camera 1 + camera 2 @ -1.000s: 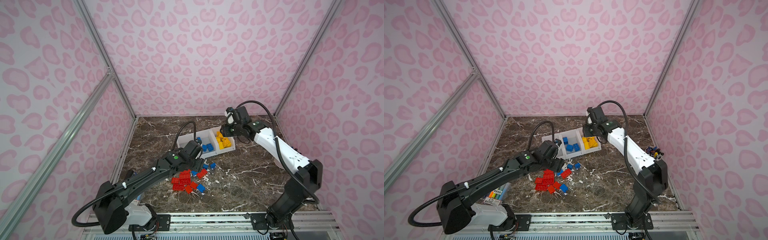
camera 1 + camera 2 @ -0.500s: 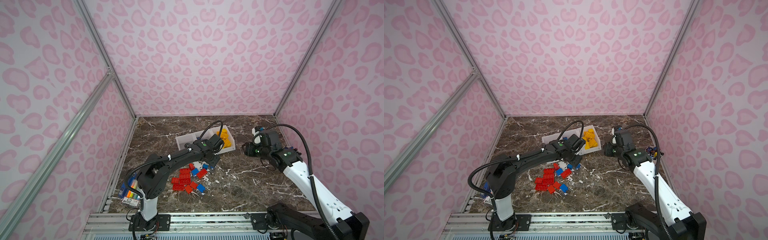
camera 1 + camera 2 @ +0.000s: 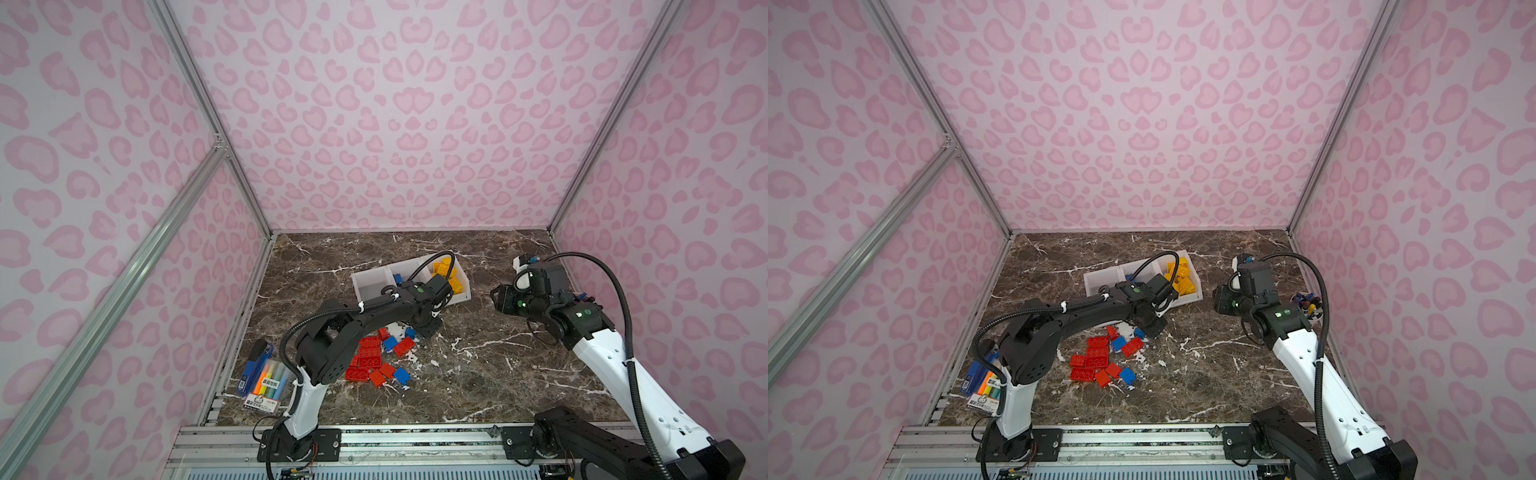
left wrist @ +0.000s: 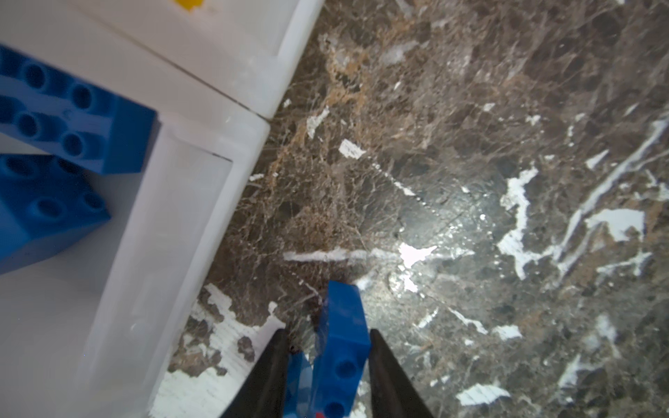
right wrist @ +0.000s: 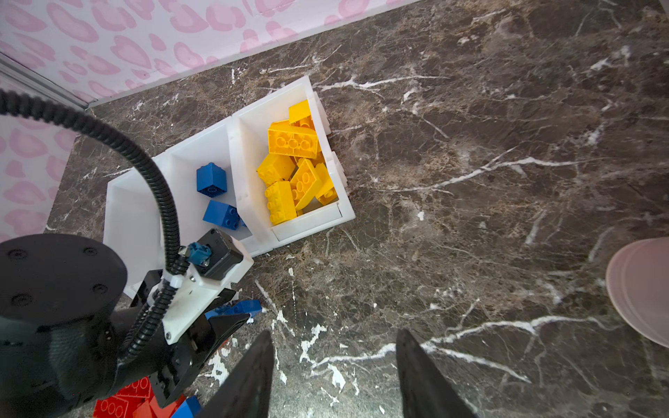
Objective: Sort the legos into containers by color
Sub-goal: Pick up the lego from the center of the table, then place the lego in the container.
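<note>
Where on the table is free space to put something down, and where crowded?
Free: brown marble table between the white plastic bins and the pinkish round cup; also behind the bins. Crowded: around the loose red and blue plastic bricks.

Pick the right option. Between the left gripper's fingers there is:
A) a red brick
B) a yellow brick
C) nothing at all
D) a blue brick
D: the left wrist view shows a blue brick between the two dark fingers of the left gripper, still on the marble and outside the white containers.
</note>
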You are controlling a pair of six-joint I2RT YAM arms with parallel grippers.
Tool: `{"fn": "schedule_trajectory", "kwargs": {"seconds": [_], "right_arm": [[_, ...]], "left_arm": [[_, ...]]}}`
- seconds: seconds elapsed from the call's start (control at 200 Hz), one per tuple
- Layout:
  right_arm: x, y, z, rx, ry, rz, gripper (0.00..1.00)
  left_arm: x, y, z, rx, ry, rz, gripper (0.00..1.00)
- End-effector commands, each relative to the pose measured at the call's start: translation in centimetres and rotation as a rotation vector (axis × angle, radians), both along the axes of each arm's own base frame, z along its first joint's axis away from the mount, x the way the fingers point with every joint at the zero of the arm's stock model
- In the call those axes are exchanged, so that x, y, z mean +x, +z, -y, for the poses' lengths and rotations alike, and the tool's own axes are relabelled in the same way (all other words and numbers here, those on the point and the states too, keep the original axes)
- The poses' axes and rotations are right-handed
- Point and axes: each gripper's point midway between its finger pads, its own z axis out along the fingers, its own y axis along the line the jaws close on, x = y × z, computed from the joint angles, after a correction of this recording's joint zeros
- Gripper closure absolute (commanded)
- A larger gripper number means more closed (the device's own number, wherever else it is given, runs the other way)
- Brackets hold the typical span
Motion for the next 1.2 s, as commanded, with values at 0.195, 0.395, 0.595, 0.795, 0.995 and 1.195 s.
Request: {"fn": "schedule_trajectory", "kwargs": {"seconds": [0.195, 0.395, 0.595, 0.795, 0.995, 1.195], "right_arm": [[-0.2, -0.1, 0.1, 0.009, -0.006, -0.003, 0.46], [-0.1, 0.3, 0.2, 0.014, -0.009, 0.006, 0.47], [-0.2, 0.5, 0.0, 0.022, -0.002, 0.008, 0.47], [-0.4, 0.5, -0.2, 0.044, 0.001, 0.012, 0.48], [-0.9, 0.3, -0.6, 0.041, 0.028, -0.010, 0.46], [-1.5, -1.3, -2.7, -0.017, 0.112, -0.056, 0.43]], "left_arm": [[0.0, 0.6, 0.5, -0.004, -0.024, -0.012, 0.95], [1.0, 4.7, 0.8, -0.056, 0.007, 0.067, 0.96], [6.2, 10.4, -1.5, -0.105, 0.129, 0.216, 0.94], [10.6, 9.8, -2.9, -0.098, 0.210, 0.212, 0.86], [12.2, 10.8, -2.6, -0.112, 0.255, 0.239, 0.48], [12.0, 13.6, -5.4, -0.136, 0.341, 0.304, 0.38]]}}
